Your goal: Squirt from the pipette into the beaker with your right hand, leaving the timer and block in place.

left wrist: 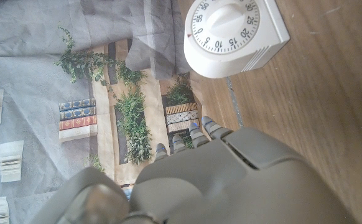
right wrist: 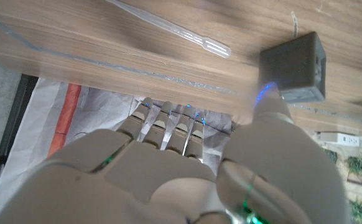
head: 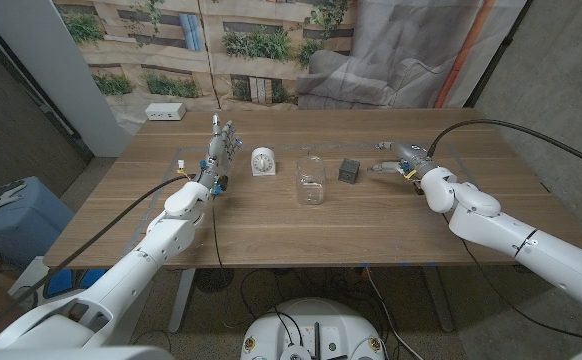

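A clear glass beaker [head: 311,181] stands at the table's middle. A white dial timer [head: 262,160] [left wrist: 234,34] is to its left and a small dark block [head: 349,170] [right wrist: 293,67] to its right. The thin clear pipette [right wrist: 175,30] lies on the wood just beyond my right hand's fingertips, next to the block. My right hand [head: 403,160] [right wrist: 187,162] hovers right of the block, fingers apart and holding nothing. My left hand [head: 221,145] [left wrist: 218,174] stands upright left of the timer, fingers extended, holding nothing.
A white power box [head: 166,112] sits at the table's far left corner. Thin tape lines [right wrist: 106,65] mark the wood near the right hand. A printed backdrop [head: 271,45] hangs behind the table's far edge.
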